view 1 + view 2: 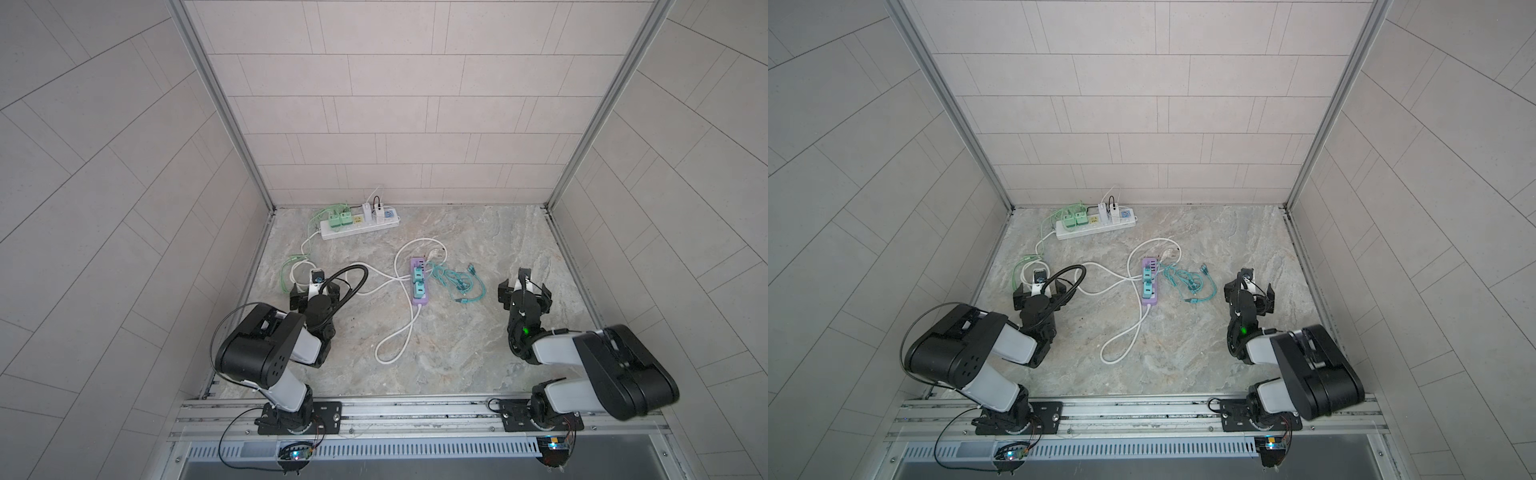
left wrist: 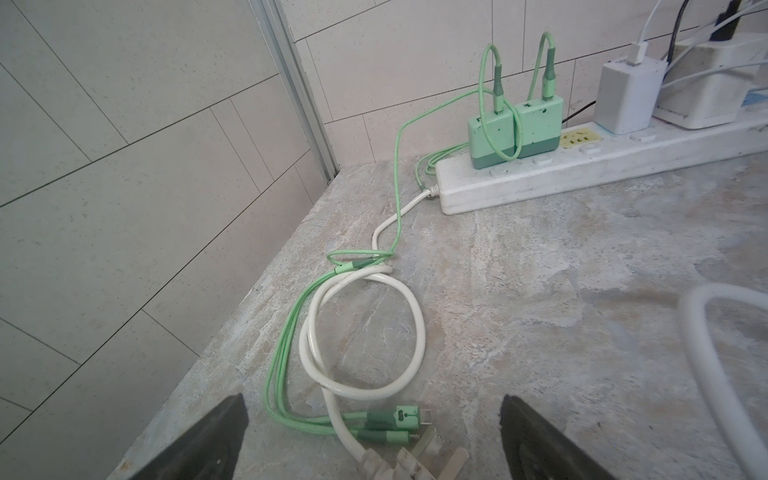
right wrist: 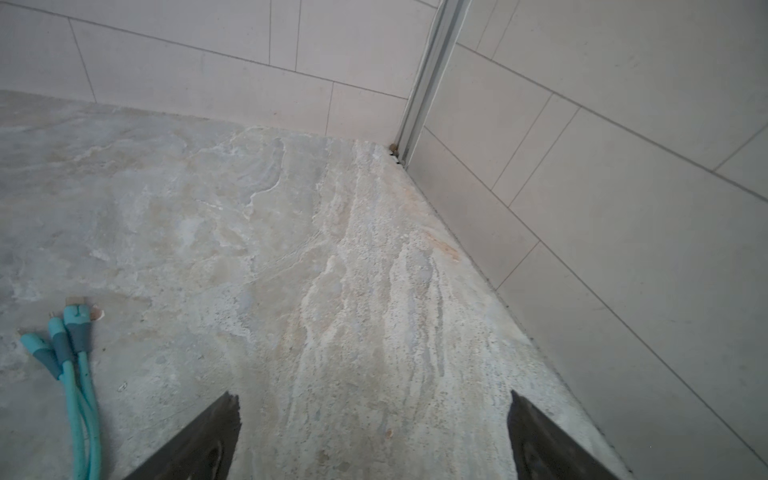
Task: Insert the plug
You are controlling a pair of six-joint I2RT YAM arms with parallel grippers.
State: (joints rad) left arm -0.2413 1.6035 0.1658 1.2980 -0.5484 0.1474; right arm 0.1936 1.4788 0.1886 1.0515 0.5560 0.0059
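1. Two tools stand wide open and hold nothing. The right tool (image 3: 374,398) hovers over bare bench (image 3: 291,249), well apart from the task's thing.
2. The left tool (image 2: 372,401) is low, near the left wall. In its wrist view the white plug (image 2: 405,465) lies flat on the bench between the spread fingers, with its pins showing. We see no contact with it. Two green connectors (image 2: 399,415) lie just beside the plug, across its cable.
3. Further out, in the middle of the bench, lies the purple strip (image 1: 419,282), which carries two teal adapters (image 1: 419,278).
4. Farthest, along the back wall, is the white strip (image 2: 582,174). Its cable runs through a coil to the plug. One yellow socket (image 2: 579,139) looks free, beside the green chargers (image 2: 515,129).
5. We judge that the task is at its very start, and no part of the insertion is done. What is left is to grasp the plug, lift it free of the green connectors, carry it to a socket, align the pins and press. Which socket is meant, we cannot tell.
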